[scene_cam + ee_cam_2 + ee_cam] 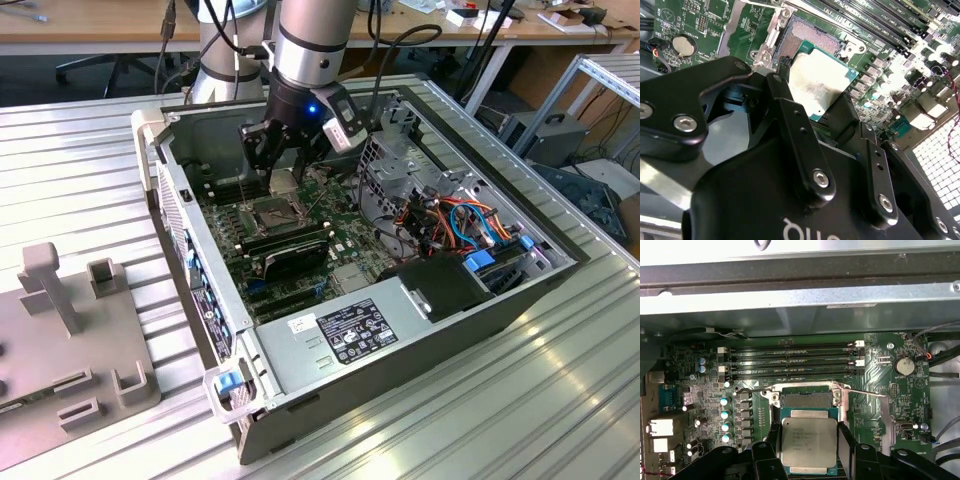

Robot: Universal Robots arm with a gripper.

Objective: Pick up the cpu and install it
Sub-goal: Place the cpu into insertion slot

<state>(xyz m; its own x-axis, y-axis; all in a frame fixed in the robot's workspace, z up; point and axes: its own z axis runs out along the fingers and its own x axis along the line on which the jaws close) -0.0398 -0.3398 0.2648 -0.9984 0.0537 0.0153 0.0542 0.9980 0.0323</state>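
**Cpu in the grip, over the open socket**

The gripper [808, 431] is clamped on the cpu [808, 444], with a finger [846, 442] on each of two opposite edges and the silver top facing up; in the exterior view this pair sits in the upper middle of the frame, inside the case [150, 190], low over the board [875, 370]; the socket [806, 400] lies uncovered, with a thin lever [862, 391] just beside it; in both wrist views part of the contact field shows past the chip's edge, so I judge that the cpu hangs above its seat and partly off it, not yet in it; to place it well, square the chip to the socket walls, check its orientation, and bring it down flat with no sideways drag, since the contacts likely bend easily; let it settle rather than pressing it home; mind the memory slots [790, 360] near the socket
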